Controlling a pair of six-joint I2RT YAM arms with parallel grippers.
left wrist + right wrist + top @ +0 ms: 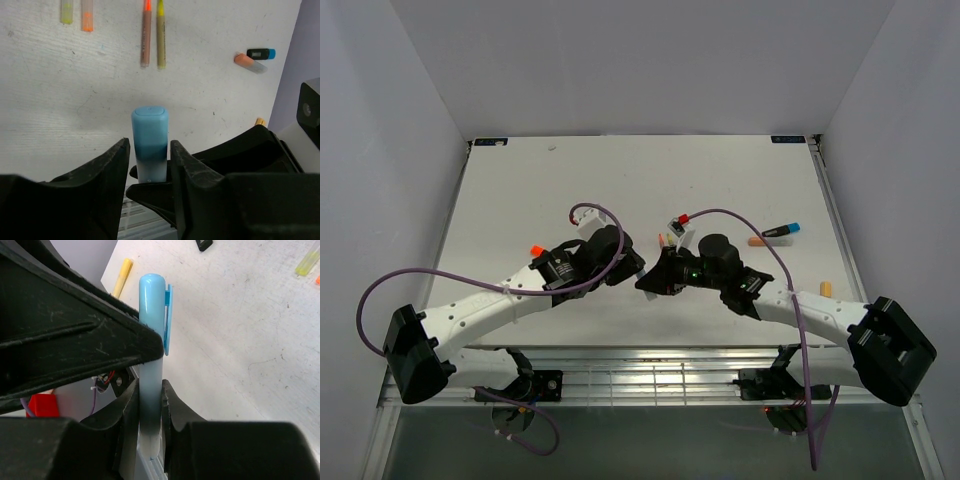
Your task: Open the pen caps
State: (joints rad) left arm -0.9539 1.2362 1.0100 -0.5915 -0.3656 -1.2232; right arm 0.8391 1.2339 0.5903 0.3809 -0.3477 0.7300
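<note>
A light-blue pen [150,150] is held up off the table between the two grippers. Its pale barrel [150,400] is clamped in my right gripper [150,395], which is shut on it. The blue pen cap [151,300] with its clip points away from that gripper. My left gripper [150,150] flanks the cap [150,125] with a thin gap on each side, so it is open. In the top view the left gripper [632,266] and the right gripper [655,280] meet at the table's middle, and the pen is partly hidden there.
Two thin stick pens [152,35] lie side by side ahead on the table. A yellow piece [66,12] and an orange piece [87,17] lie far left. An orange cap [757,241] and a black-and-blue marker [782,231] lie at the right. A tan piece [827,289] is near the right edge.
</note>
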